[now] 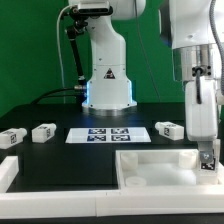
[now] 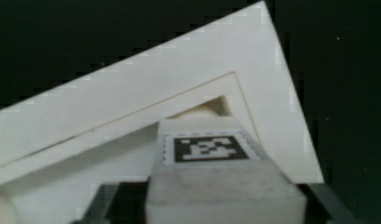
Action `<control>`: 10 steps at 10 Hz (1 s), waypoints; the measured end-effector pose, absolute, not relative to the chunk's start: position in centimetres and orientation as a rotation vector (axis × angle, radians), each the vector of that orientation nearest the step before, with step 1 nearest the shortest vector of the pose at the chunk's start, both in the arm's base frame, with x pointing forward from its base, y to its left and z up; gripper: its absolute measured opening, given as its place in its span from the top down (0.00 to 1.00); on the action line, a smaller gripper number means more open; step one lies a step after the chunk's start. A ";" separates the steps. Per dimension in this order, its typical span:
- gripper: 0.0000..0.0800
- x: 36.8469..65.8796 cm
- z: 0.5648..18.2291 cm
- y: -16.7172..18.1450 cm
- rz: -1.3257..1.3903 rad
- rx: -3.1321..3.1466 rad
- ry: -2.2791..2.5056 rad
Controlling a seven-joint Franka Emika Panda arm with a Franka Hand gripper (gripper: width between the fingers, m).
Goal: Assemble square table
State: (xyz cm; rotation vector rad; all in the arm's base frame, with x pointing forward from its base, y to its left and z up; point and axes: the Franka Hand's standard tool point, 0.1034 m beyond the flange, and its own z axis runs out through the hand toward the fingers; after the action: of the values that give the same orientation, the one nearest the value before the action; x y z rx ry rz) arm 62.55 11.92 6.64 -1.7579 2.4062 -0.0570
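As the Panda arm's gripper (image 1: 206, 158) hangs low over a corner of the square tabletop (image 1: 150, 165) on the exterior view's right, its jaws are clamped on a white leg block (image 2: 208, 165), whose black-and-white tag faces the wrist camera. Seen from the wrist, the held leg block stands upright inside the slab's raised rim, its lower end touching the slab at a corner hole (image 2: 212, 104); whether it is seated in the hole cannot be told. The tabletop lies flat on the black table (image 1: 70, 158) at the front of the exterior view, with no leg visibly fixed to it. Three more legs lie loose behind it: a first spare leg (image 1: 12, 138) at the exterior view's far left, a second spare leg (image 1: 44, 131) just beside it, and a third spare leg (image 1: 168, 129) on the other side of the marker board (image 1: 108, 134), nearer the arm. A white border bar (image 1: 8, 172) lies at the front on the exterior view's left. On this evidence the assembly is at an early stage: one leg is in hand at its corner hole, but it needs screwing tight, and the three spare legs must then be fetched and fitted at the other corners.
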 end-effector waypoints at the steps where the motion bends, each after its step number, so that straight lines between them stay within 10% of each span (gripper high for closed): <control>1: 0.39 62.4 6.6 12.3 -0.069 -1.879 2.321; 2: 0.24 62.5 6.7 12.3 -0.078 -2.013 2.211; 10: 0.19 62.7 7.1 12.6 -0.205 -2.857 1.076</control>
State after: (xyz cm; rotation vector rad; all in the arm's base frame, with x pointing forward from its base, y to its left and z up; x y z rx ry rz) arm 62.75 12.64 7.11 -2.8567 1.0761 -0.2052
